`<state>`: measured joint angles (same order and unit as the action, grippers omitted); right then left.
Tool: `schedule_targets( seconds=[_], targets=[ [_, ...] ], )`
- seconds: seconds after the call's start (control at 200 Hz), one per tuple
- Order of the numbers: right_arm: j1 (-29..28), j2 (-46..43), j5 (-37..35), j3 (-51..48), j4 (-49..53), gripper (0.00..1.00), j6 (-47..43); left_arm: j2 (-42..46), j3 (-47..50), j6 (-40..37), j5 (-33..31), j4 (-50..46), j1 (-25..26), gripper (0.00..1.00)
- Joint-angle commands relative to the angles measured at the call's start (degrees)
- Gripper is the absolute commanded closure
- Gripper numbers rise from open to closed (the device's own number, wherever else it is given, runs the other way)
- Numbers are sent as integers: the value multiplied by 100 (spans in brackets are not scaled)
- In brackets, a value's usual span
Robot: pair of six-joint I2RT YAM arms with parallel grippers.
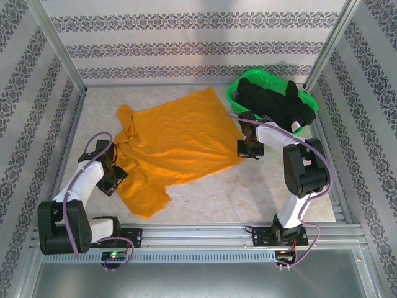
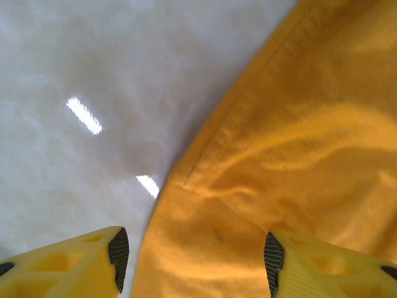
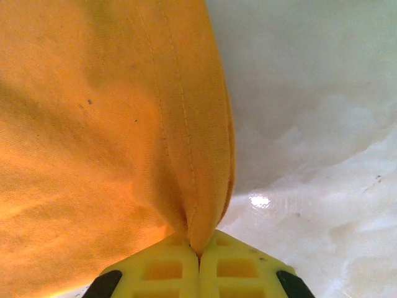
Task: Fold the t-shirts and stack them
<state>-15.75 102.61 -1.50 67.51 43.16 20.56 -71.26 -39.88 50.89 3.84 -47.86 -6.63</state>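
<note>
The right claw [image 3: 198,253] pinches the orange shirt [image 1: 180,146] at its right edge. The left claw [image 2: 192,251] gapes wide over the left side. Black shirts [image 1: 273,102] sit in a basket [image 1: 234,93], far right on the pale table [image 1: 260,186]. The walls [image 1: 186,43] are patterned.

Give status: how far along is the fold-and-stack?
Done: nothing folded or stacked. The orange shirt lies spread open on the table.
In hand: the right tool is shut on the shirt's hem. The left tool is open, straddling the shirt's edge on the other side.
Left: fold this one, then the black shirts heaped in the basket.
</note>
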Motion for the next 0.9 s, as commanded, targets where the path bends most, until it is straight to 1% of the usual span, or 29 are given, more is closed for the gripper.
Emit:
schedule_targets(
  seconds=[0.0, 0.16, 0.28, 0.365, 0.435, 0.475, 0.565, 0.68, 0.894],
  targets=[
    [1, -6, 140, 96, 158, 100, -97, -353, -66, -264, -97, 440, -233, 39],
    [-7, -89, 185, 38, 147, 100, -52, -630, 128, -281, 120, 1188, -334, 37],
    [-6, -105, 204, 11, 133, 100, -35, -923, 232, -278, 325, 1569, -325, 44],
    [-2, -118, 223, 17, 123, 100, -12, -1083, 368, -262, 537, 1950, -330, 55],
    [-6, -118, 229, 32, 106, 100, 7, -1216, 362, -263, 570, 1939, -330, 65],
    [-6, -126, 238, 48, 85, 100, 10, -1228, 360, -250, 576, 1905, -330, 74],
    [-1, -105, 334, 118, -69, 100, -22, -909, 371, -158, 535, 1853, -330, 100],
    [-10, 142, 331, 532, -196, 100, -166, -382, 130, 29, 421, 1707, -330, 100],
    [-25, 1034, 147, 1983, -277, 100, -454, -377, -563, 209, 637, 1649, -330, 100]
  ],
)
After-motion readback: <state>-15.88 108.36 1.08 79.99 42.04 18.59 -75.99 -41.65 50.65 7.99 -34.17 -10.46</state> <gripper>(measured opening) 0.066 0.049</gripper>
